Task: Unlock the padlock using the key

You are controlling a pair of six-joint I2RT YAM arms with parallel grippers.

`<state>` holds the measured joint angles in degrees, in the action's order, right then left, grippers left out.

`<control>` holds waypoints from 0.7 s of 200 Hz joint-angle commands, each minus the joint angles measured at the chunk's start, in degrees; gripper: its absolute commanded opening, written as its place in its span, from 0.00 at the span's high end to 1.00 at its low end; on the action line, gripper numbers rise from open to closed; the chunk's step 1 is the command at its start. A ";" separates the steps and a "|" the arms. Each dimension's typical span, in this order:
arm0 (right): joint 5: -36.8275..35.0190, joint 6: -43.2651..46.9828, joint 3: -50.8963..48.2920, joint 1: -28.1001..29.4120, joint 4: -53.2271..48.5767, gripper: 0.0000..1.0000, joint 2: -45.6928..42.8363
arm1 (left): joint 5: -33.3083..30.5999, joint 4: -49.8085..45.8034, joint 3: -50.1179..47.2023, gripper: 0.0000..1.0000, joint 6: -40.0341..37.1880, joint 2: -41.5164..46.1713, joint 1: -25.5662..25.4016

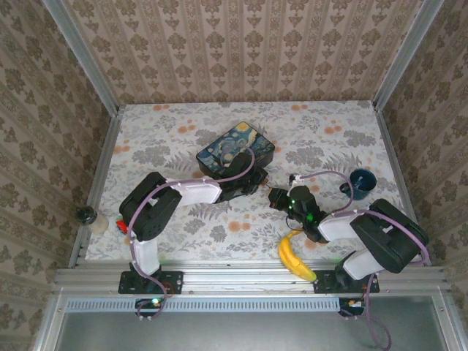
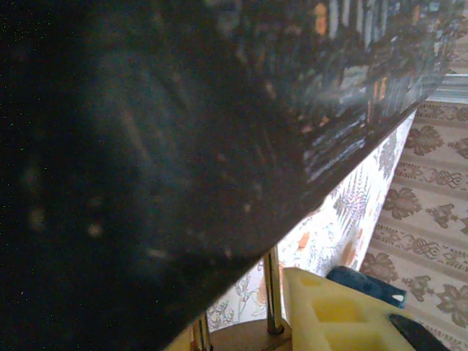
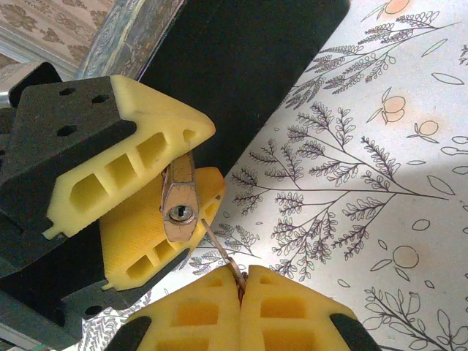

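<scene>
Two holds set: my left gripper (image 3: 189, 170) pinches the padlock (image 3: 178, 191), my right gripper (image 3: 241, 284) pinches the key (image 3: 218, 252); keyhole (image 3: 180, 213) at eleven o'clock; insertion, turning remain.

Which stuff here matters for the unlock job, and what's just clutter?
Job:
padlock, clamped in the left gripper
key, pinched in the right gripper

Lying about:
painted box
banana
blue cup

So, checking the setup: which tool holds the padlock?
The left tool, clamped around the brass padlock; the right tool is shut on the thin key instead.
</scene>
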<state>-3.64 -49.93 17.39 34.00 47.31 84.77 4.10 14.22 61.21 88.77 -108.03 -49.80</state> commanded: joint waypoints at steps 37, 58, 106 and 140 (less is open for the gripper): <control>-0.23 -0.59 0.30 -0.34 0.61 1.00 -1.85 | 6.11 0.48 -2.24 1.00 6.07 -3.51 -0.03; -0.27 -0.35 -0.05 -0.33 -0.27 1.00 -3.26 | 6.17 0.51 -2.09 1.00 6.06 -3.76 -0.03; -0.64 -0.08 -0.08 -0.34 -1.58 1.00 -4.43 | 6.27 0.60 -1.91 1.00 6.04 -3.86 -0.03; -0.73 -0.43 0.28 -0.41 -0.93 1.00 -2.61 | 6.37 0.89 -2.06 1.00 6.08 -3.70 -0.01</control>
<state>-3.66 -49.91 17.41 33.93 46.92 81.23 4.05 16.19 60.82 88.75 -108.33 -49.78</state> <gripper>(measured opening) 0.062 0.277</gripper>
